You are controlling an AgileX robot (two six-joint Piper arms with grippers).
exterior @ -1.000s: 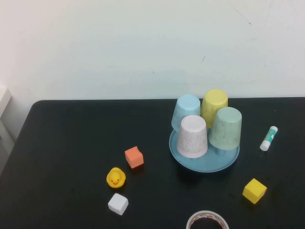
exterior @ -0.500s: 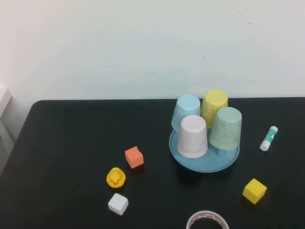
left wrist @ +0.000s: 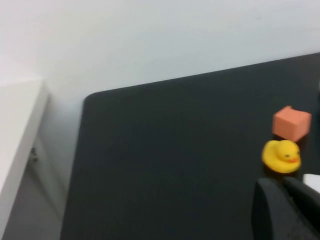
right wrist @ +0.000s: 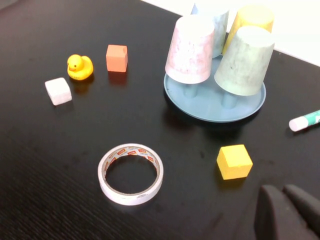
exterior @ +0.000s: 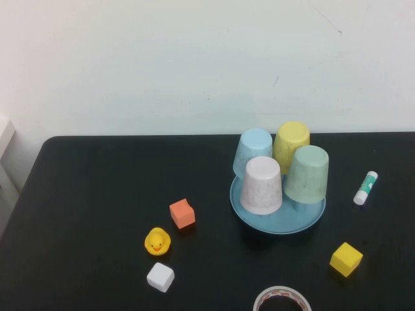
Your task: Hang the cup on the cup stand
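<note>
The pale mint-green cup (exterior: 307,173) hangs upside down on a peg of the blue cup stand (exterior: 279,220), at its right side; it also shows in the right wrist view as the cup (right wrist: 245,61) on the stand (right wrist: 215,111). Light blue, yellow and whitish-pink cups hang on the other pegs. Neither arm shows in the high view. My left gripper (left wrist: 286,186) is shut and empty, held back near the yellow duck (left wrist: 282,156). My right gripper (right wrist: 284,191) is shut and empty, near the table's front, close to the yellow cube (right wrist: 234,161).
On the black table lie an orange cube (exterior: 182,213), a yellow duck (exterior: 157,241), a white cube (exterior: 160,276), a tape roll (exterior: 282,299), a yellow cube (exterior: 345,258) and a glue stick (exterior: 365,187). The table's back edge (left wrist: 80,150) borders a white wall.
</note>
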